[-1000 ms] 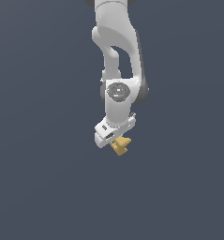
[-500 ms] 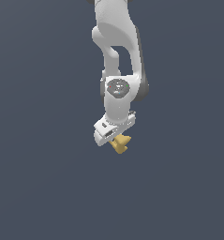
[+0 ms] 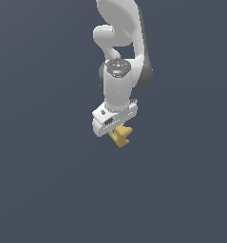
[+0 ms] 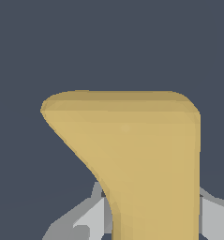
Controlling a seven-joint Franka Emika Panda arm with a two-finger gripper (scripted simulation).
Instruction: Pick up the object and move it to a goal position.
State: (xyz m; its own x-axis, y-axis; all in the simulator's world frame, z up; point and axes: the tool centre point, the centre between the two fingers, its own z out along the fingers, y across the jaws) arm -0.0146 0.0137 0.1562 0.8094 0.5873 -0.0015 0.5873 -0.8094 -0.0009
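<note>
The object (image 3: 120, 135) is a small mustard-yellow notched piece. It hangs just under the white hand of my arm in the exterior view, near the middle of the picture, with nothing shown under it. My gripper (image 3: 118, 133) is shut on the object and holds it in the air. In the wrist view the object (image 4: 137, 154) fills much of the picture as a broad yellow block that narrows toward the hand. Grey fingers (image 4: 92, 213) show on both sides of its narrow end.
The white arm (image 3: 120, 71) reaches down from the top of the exterior view. The background is an even dark grey-blue with no other objects, edges or goal marker visible.
The arm has risen and shifted slightly with the object still held. The grip has not changed.
</note>
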